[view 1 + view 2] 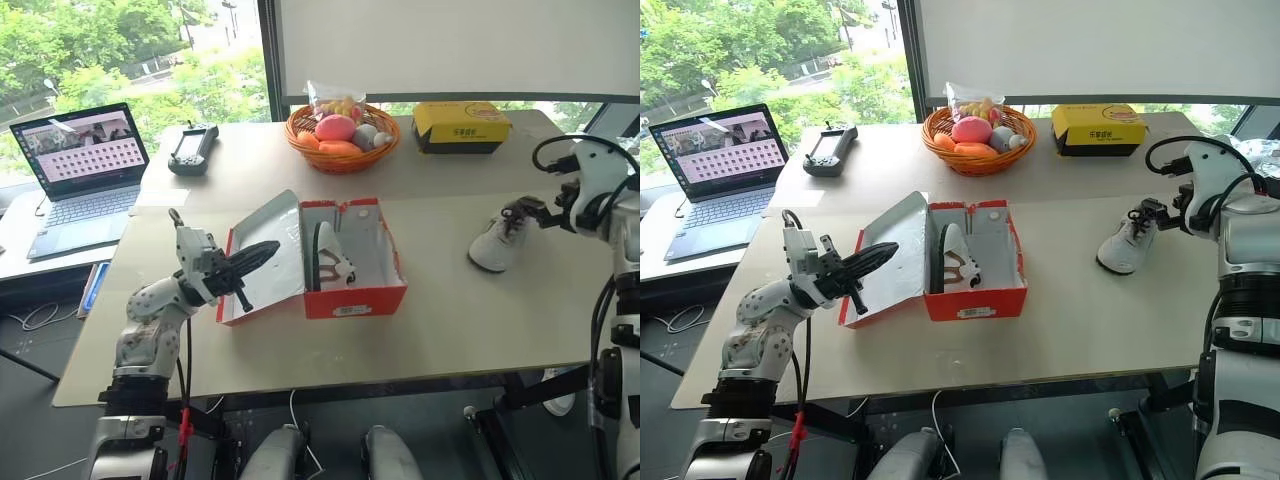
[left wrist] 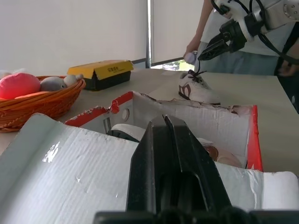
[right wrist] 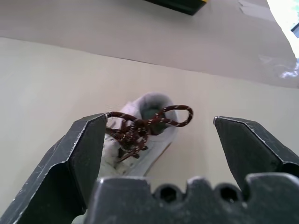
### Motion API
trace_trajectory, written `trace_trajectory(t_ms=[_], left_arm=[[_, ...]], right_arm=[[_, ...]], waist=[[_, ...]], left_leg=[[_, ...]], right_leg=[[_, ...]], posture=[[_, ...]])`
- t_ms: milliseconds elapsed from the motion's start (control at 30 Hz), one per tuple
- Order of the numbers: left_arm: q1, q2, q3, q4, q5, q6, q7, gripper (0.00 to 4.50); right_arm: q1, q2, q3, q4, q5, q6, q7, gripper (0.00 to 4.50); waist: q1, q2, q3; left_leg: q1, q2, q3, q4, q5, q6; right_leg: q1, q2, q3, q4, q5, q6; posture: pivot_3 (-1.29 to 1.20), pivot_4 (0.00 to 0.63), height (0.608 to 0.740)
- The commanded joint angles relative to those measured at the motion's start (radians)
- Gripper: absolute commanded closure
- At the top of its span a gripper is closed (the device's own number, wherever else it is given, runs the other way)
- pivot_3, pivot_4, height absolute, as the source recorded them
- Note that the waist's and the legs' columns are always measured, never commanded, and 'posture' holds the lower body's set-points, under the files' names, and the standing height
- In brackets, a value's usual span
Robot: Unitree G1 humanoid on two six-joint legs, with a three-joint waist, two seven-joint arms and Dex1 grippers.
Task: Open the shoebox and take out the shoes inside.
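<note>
Right claw (image 3: pixel 159 154) gapes wide just above one shoe (image 1: pixel 497 243) lying on the desk (image 1: pixel 450 320), right of the shoebox (image 1: pixel 345 290). Left claw (image 1: pixel 262 253) is shut, resting on the open lid (image 1: pixel 262 250); another shoe (image 1: pixel 328 262) sits inside.

Table (image 1: pixel 450 330) carries shoebox (image 1: pixel 355 298), shoe (image 1: pixel 497 245), basket (image 1: pixel 340 150), yellow box (image 1: pixel 460 125).

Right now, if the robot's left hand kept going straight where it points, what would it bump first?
Probably the shoebox: the shut left hand lies over the open lid, aimed at the near wall and the shoe inside. Depth is unclear.
</note>
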Motion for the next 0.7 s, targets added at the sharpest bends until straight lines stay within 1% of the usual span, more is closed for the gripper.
trace_trajectory(t_ms=[33, 133, 267, 367, 433, 500, 567, 700], left_arm=[[-0.007, 0.001, -0.012, -0.049, -0.007, -0.019, -0.022, 4.50], [-0.009, 0.010, -0.021, -0.045, -0.011, -0.014, -0.046, 4.50], [-0.033, 0.021, -0.028, -0.026, -0.023, -0.004, -0.094, 4.50], [-0.046, 0.024, -0.039, -0.028, -0.030, 0.014, -0.123, 4.50], [-0.054, 0.034, -0.058, -0.026, -0.037, 0.038, -0.166, 4.50], [-0.061, 0.044, -0.069, -0.019, -0.045, 0.057, -0.204, 4.50], [-0.072, 0.046, -0.072, -0.003, -0.044, 0.058, -0.226, 4.50], [-0.086, 0.048, -0.075, 0.003, -0.063, 0.090, -0.259, 4.50]], right_arm=[[-0.025, -0.023, -0.008, -0.085, 0.024, 0.016, 0.035, 0.09], [-0.045, -0.002, -0.004, -0.145, 0.058, 0.030, 0.074, 0.09], [-0.075, 0.046, -0.020, -0.275, 0.192, 0.105, 0.184, 0.09], [-0.056, 0.055, -0.012, -0.366, 0.285, 0.155, 0.274, 0.09], [-0.032, 0.070, 0.023, -0.421, 0.335, 0.173, 0.332, 0.09], [-0.018, 0.095, 0.064, -0.446, 0.353, 0.183, 0.352, 0.09], [-0.009, 0.119, 0.104, -0.439, 0.339, 0.170, 0.346, 0.09], [-0.027, 0.181, 0.156, -0.384, 0.324, 0.190, 0.309, 0.09]], waist=[[0.000, 0.000, 0.000], [-0.001, 0.000, 0.000], [-0.009, 0.000, 0.000], [-0.004, 0.000, 0.000], [0.000, 0.000, 0.000], [0.003, 0.000, 0.000], [0.004, 0.000, 0.000], [0.005, 0.000, 0.000]], left_leg=[[0.000, 0.000, 0.000, 0.000, 0.000, 0.000], [0.000, 0.000, 0.000, 0.000, 0.000, 0.000], [0.000, 0.001, 0.000, 0.000, 0.000, 0.000], [0.000, 0.001, 0.000, 0.000, 0.000, 0.000], [-0.001, 0.001, -0.001, 0.000, 0.000, 0.000], [-0.001, 0.001, -0.001, 0.001, 0.000, 0.000], [-0.001, 0.001, -0.001, 0.001, 0.000, 0.000], [-0.001, 0.001, -0.001, 0.002, 0.000, 0.000]], right_leg=[[0.000, 0.000, 0.000, 0.000, 0.000, 0.000], [0.000, 0.000, 0.000, 0.000, 0.000, 0.000], [-0.001, 0.001, 0.001, 0.000, 0.000, 0.000], [-0.001, 0.001, -0.001, 0.000, 0.000, 0.000], [0.000, 0.000, -0.001, 0.000, -0.001, 0.000], [0.000, 0.000, -0.001, -0.001, -0.001, 0.001], [0.000, 0.000, -0.001, -0.001, -0.001, 0.001], [-0.001, 0.000, -0.001, 0.000, -0.001, 0.001]], posture=[[0.00, 0.150, 0.740], [0.00, 0.150, 0.740], [0.00, 0.150, 0.740], [0.00, 0.150, 0.740], [0.00, 0.150, 0.740], [0.00, 0.150, 0.740], [0.00, 0.150, 0.740], [0.00, 0.150, 0.740]])
